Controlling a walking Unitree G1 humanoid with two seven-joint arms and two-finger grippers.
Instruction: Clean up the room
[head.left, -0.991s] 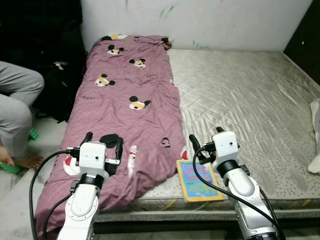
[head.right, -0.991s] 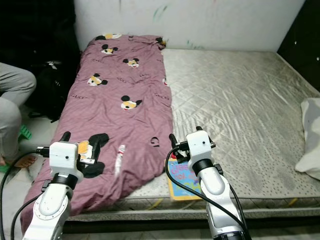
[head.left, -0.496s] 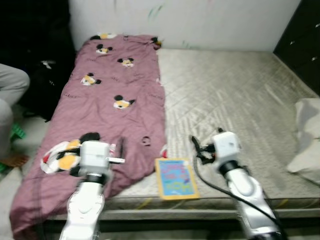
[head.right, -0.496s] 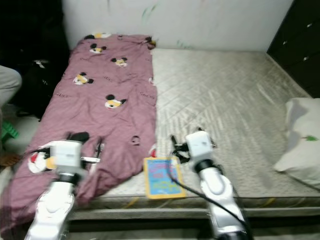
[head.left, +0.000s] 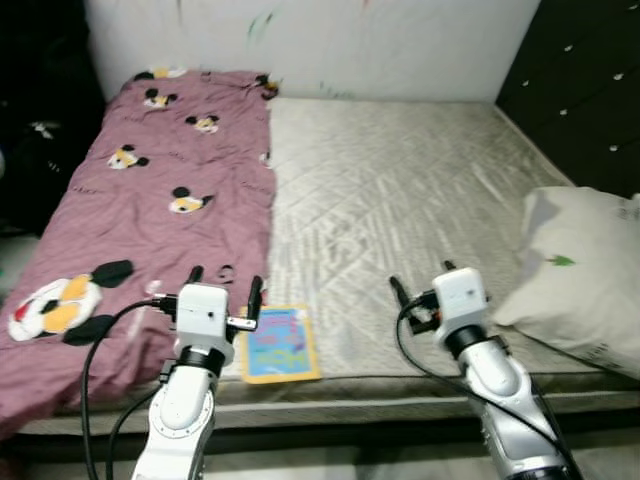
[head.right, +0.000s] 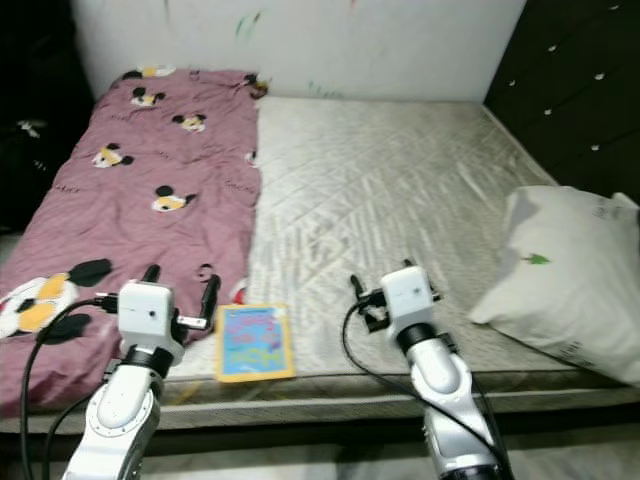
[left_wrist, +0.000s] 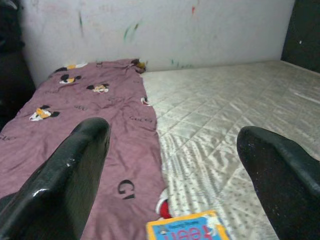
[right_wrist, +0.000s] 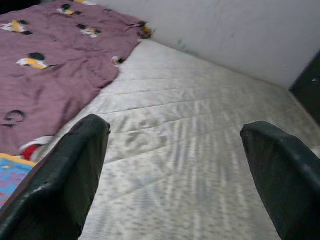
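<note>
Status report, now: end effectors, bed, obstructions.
Left end effector open, empty, at the blanket edge. Right end effector open over bare mattress. Book on near edge; pillow far right.

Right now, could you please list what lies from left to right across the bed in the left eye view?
Purple cartoon blanket → colourful book → bare grey mattress → white pillow.

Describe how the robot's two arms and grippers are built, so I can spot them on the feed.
Both arms are silver tubes ending in white boxy wrist blocks, with looping black cables. The left gripper and right gripper each carry two long glossy black fingers.
</note>
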